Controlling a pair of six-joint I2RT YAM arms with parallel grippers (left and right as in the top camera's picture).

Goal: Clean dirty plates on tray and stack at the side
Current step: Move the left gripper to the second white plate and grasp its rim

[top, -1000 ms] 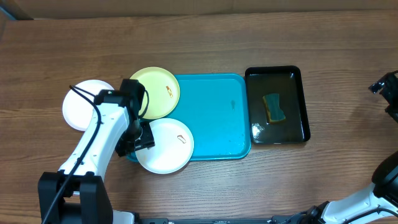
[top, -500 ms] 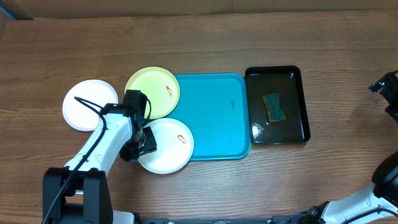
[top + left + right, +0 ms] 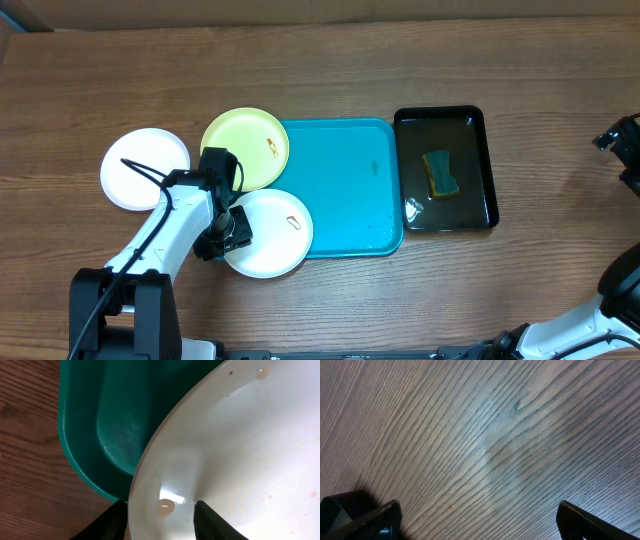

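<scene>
A white plate [image 3: 272, 233] lies on the front-left corner of the turquoise tray [image 3: 345, 190] and overhangs its edge. My left gripper [image 3: 228, 232] is partly closed, its fingers straddling this plate's left rim [image 3: 159, 517], one finger outside and one over the plate [image 3: 240, 460], which has small droplets and faint reddish specks. The tray's corner shows in the left wrist view [image 3: 100, 435]. A yellow-green plate [image 3: 245, 148] with a reddish smear overlaps the tray's back-left edge. Another white plate [image 3: 140, 165] lies on the table to the left. My right gripper [image 3: 625, 140] is open and empty above bare wood [image 3: 477, 520].
A glossy black tray [image 3: 478, 170] stands right of the turquoise tray and holds water and a blue-and-yellow sponge [image 3: 440, 173]. The wooden table [image 3: 320, 70] extends behind the trays.
My left gripper has moved down over the white plate's left rim and now straddles it. The plate has shifted very slightly right. The right arm has not moved.
</scene>
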